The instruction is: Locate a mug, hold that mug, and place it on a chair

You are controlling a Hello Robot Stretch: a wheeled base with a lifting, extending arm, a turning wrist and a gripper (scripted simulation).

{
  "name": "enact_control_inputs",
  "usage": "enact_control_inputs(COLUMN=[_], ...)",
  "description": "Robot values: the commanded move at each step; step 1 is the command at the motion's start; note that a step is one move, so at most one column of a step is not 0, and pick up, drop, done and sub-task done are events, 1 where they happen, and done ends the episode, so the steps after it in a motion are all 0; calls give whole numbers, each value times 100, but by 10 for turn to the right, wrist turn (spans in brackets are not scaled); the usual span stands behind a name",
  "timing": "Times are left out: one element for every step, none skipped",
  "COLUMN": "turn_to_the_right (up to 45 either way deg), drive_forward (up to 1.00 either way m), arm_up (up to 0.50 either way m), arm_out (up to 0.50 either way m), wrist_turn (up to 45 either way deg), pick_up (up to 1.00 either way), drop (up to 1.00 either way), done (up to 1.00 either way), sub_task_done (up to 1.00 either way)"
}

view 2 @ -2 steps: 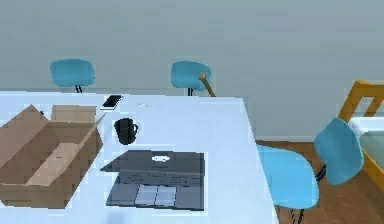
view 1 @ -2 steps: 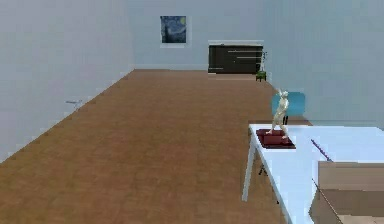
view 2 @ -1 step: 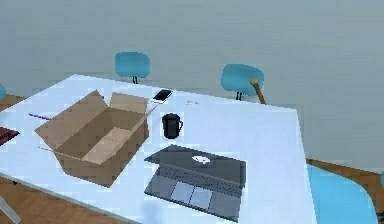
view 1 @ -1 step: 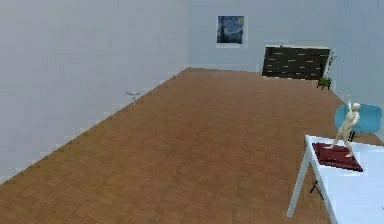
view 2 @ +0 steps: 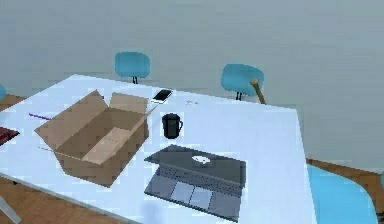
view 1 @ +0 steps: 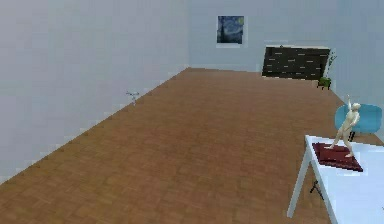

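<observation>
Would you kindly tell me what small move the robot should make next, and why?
Probably a short drive forward, to line the arm up for a reach: the black mug stands upright on the white table, slightly left of the arm side view's middle, beside the cardboard box and beyond the laptop.

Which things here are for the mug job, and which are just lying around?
For the job: mug, chair.
Just lying about: box, laptop, phone, statue.
</observation>
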Motion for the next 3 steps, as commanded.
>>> enact_control_inputs(turn_to_the_right=[0, 0, 0], drive_forward=[0, 0, 0], arm_up=[32, 0, 0], arm_out=[0, 50, 0], wrist_turn=[0, 0, 450], pick_up=[0, 0, 0], drop=[0, 0, 0], done=[0, 0, 0], sub_task_done=[0, 0, 0])
